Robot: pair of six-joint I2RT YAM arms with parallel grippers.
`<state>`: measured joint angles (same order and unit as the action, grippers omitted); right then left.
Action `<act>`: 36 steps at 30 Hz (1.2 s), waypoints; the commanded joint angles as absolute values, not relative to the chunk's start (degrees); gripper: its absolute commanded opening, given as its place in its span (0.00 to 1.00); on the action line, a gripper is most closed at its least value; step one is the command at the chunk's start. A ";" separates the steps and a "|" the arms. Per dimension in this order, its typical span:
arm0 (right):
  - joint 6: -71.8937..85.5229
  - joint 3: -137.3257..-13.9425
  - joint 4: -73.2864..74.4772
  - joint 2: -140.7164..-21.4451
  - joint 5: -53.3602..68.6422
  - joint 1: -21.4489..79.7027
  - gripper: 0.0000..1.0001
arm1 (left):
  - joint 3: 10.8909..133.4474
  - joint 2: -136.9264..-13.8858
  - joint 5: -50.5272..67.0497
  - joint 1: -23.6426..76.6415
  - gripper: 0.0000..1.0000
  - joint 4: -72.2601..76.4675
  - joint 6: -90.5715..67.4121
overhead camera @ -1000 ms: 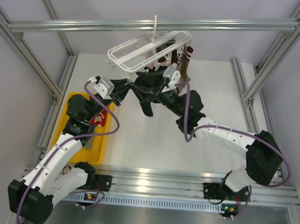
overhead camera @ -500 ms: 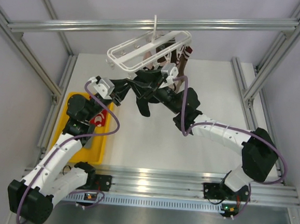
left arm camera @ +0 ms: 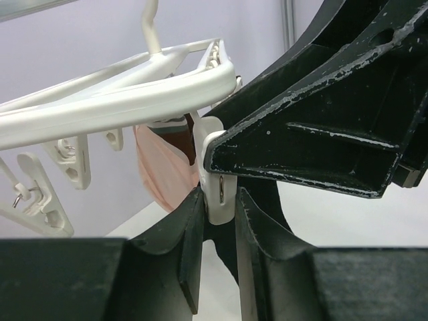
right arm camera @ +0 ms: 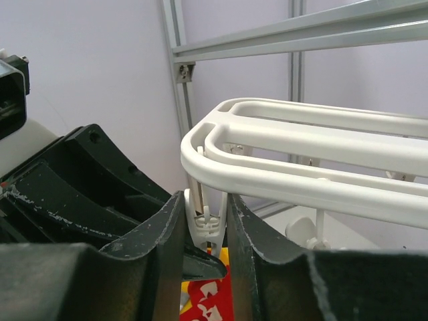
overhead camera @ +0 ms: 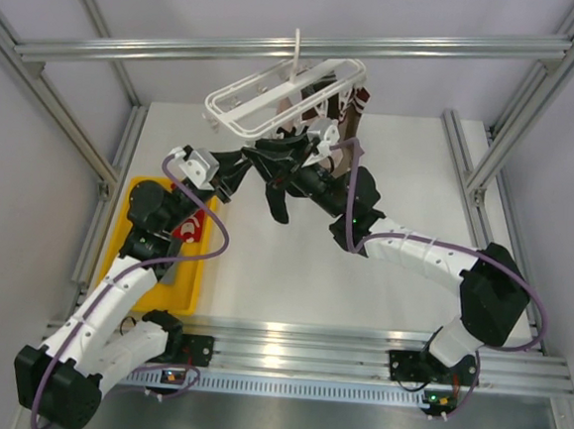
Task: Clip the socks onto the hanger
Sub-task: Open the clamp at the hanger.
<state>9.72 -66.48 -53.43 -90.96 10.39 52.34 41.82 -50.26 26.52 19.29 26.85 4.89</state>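
- Spotted hanger (right arm camera: 287, 177) hung from the rail (overhead camera: 181, 47) above the far edge of the bench (overhead camera: 291, 284), about mid-width, tilted.
- Compared with a second ago: logged right arm (overhead camera: 413, 252) swung left and toward the far edge, tucking right gripper (right arm camera: 204, 207) tighter under the hanger. Saw no shift in left arm (overhead camera: 122, 286), hanger or tray contents.
- Reading right gripper as clamped: jaws pressed on both sides of a white clip (right arm camera: 206, 231) at the hanger's end rail.
- Reading left gripper (left arm camera: 219, 192) the same way: jaws nearly together with a clip between, touching by the look. Probably the same clip; can't confirm.
- Found no sock in either set of jaws. Located red sock (overhead camera: 191, 229) in the yellow tray (overhead camera: 196, 292) by the left edge, well apart from the hanger.
- Noted pink sock (left arm camera: 160, 174) hanging just behind that clip.
- Taking the shift as final lining-up on the clip, not clipping yet; expect to need one arm freed to fetch the sock.
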 commanded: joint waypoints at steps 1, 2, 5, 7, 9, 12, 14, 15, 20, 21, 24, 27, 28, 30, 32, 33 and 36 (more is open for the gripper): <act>12.48 -70.14 -55.99 -90.79 8.97 53.00 0.00 | 42.89 -48.69 25.93 19.60 0.31 26.63 4.49; 13.44 -70.31 -55.29 -90.62 8.79 52.91 0.00 | 42.98 -48.52 24.97 19.60 0.34 26.28 3.87; 15.98 -70.92 -53.88 -90.62 8.79 52.21 0.00 | 43.94 -46.85 22.69 19.51 0.50 22.43 1.33; 18.09 -71.37 -51.95 -90.35 8.79 51.42 0.00 | 45.17 -44.74 19.26 19.51 0.56 17.42 -1.82; 19.94 -72.07 -49.76 -90.09 9.22 50.80 0.00 | 46.22 -42.12 17.33 19.42 0.58 11.20 -4.38; 24.07 -73.21 -47.29 -89.74 9.84 49.66 0.00 | 47.89 -39.47 16.79 18.46 0.61 5.03 -7.37; 27.75 -74.17 -44.66 -89.65 10.37 48.78 0.00 | 48.08 -38.50 16.88 16.71 0.61 1.68 -8.43; 29.25 -74.53 -43.95 -89.91 11.50 48.52 0.00 | 47.55 -37.54 16.70 16.35 0.61 1.58 -8.79; 39.18 -76.20 -40.96 -90.35 12.74 47.72 0.00 | 45.88 -35.60 19.67 16.08 0.60 3.34 -7.30; 40.24 -76.29 -40.78 -90.18 13.01 47.81 0.00 | 45.62 -35.68 20.38 16.17 0.60 3.86 -7.21; 44.02 -76.46 -38.85 -89.65 11.87 47.72 0.00 | 45.53 -36.38 23.81 16.17 0.61 7.11 -7.56; 45.35 -76.38 -38.50 -89.39 11.25 47.81 0.00 | 45.96 -38.31 26.09 16.17 0.70 10.18 -8.09; 45.53 -76.46 -38.50 -89.38 11.08 47.90 0.00 | 45.97 -38.76 26.19 16.17 0.70 11.15 -8.17; 45.79 -76.55 -38.58 -89.47 10.90 47.99 0.00 | 46.14 -40.07 26.10 16.17 0.71 14.13 -8.17; 46.05 -76.64 -38.58 -89.39 10.90 47.99 0.00 | 46.93 -41.22 26.45 16.08 0.70 15.64 -7.74; 46.32 -76.73 -38.67 -89.56 11.07 47.99 0.00 | 47.46 -42.44 26.72 16.17 0.70 16.69 -7.39; 46.14 -76.73 -39.11 -89.47 12.30 48.08 0.00 | 48.51 -44.81 26.19 16.26 0.69 17.49 -6.24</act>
<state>44.97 -73.63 -37.45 -91.02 11.79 48.49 45.78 -43.03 25.19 16.40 11.46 -7.29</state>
